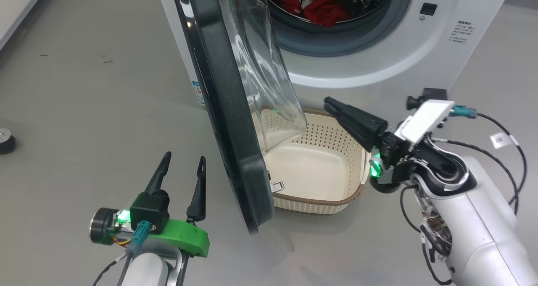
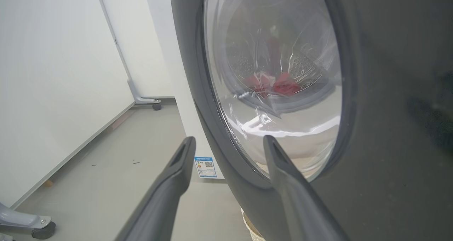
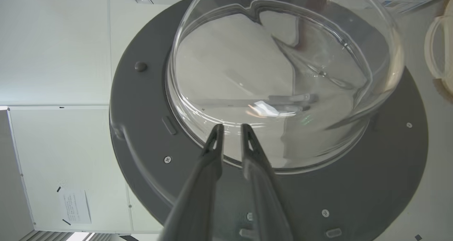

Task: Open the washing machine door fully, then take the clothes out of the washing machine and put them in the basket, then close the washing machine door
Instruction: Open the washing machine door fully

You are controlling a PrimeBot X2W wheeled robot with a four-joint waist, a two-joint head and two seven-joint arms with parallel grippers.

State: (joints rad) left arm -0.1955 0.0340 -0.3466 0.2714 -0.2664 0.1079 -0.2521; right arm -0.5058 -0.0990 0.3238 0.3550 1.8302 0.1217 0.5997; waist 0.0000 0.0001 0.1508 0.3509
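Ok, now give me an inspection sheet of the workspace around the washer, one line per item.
Surface: grey floor, smooth, a few dark specks.
Job's things: washing machine door swung out, edge-on in the head view, its glass bowl overhanging the basket; red clothes inside the washing machine; basket empty, on the floor before the machine.
Clutter: small round dark object at the head view's left edge.
Grippers: left gripper wide open, empty, by the door's outer face; right gripper nearly closed with a narrow gap, empty, pointing at the glass from the inner side.
Cables: black cables looping loose off the right arm.
Surroundings: white wall; a wheeled foot beside it.
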